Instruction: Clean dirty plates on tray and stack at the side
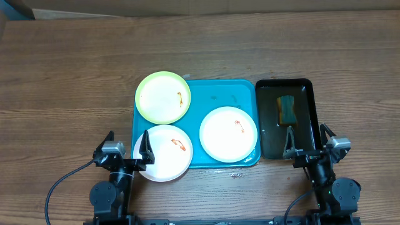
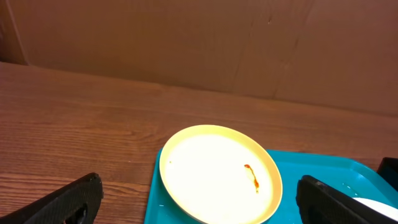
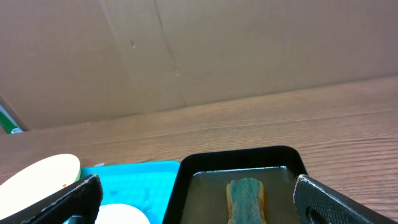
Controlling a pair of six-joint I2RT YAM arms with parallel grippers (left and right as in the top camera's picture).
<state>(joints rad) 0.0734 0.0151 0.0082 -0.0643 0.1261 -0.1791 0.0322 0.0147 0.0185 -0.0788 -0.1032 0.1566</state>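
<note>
The turquoise tray holds three plates. A lime green plate with an orange-red smear lies on its back left corner. One white plate sits at the front right. Another white plate overhangs the front left corner. Both white plates carry small red smears. My left gripper stands open at the near edge, one finger over the front left plate's rim. In the left wrist view the green plate lies ahead between the open fingers. My right gripper is open and empty.
A narrow black tray stands right of the turquoise one, with a green and yellow sponge in shallow liquid. In the right wrist view the sponge lies ahead between the fingers. A cardboard wall runs along the table's far edge.
</note>
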